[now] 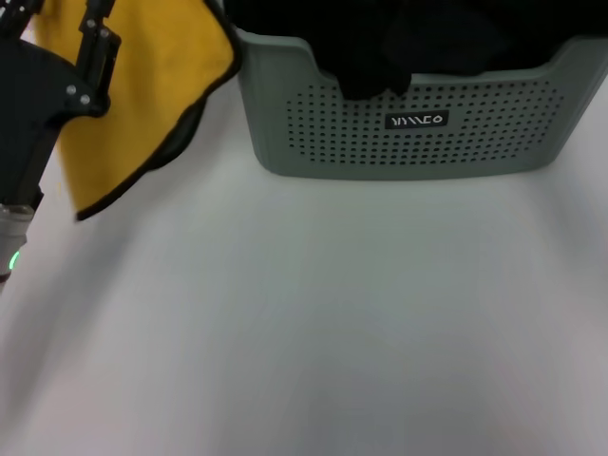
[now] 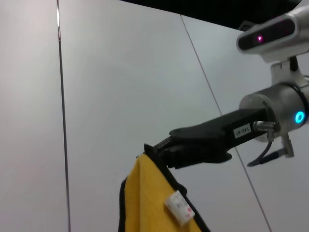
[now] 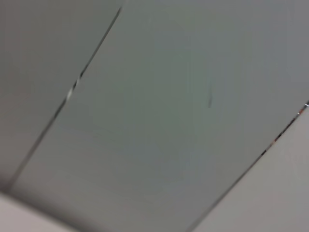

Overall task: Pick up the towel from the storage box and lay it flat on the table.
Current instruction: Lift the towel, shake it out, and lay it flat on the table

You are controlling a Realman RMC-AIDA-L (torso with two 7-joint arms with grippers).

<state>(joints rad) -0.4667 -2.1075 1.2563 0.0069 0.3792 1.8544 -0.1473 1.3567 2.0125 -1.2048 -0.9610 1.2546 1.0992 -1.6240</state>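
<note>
Towel (image 1: 142, 104) hangs clear of the storage box (image 1: 408, 123), over the table (image 1: 304, 323); the right gripper is clamped on its top corner. Risk: held by one corner, it may land bunched or folded rather than flat; right gripper seen in the left wrist view, holding the towel.

In the head view the left arm's tool (image 1: 90, 43) is matte black, built of angular plates and thin linkage bars joined by small silver screws. Below the tool the black housing narrows into a pale grey wrist segment (image 1: 13, 226) carrying a small glowing green light (image 1: 13, 260). The left wrist view shows a long black tool (image 2: 205, 140) with a flattened, tapered body bearing a small white label with dark print (image 2: 241, 130). Behind it sits a rounded silver-grey joint (image 2: 277, 108) with a glowing blue ring light (image 2: 300, 117), a thin dark cable looping beneath it (image 2: 264, 153), and above, a light grey housing with a pink light (image 2: 260, 37).
</note>
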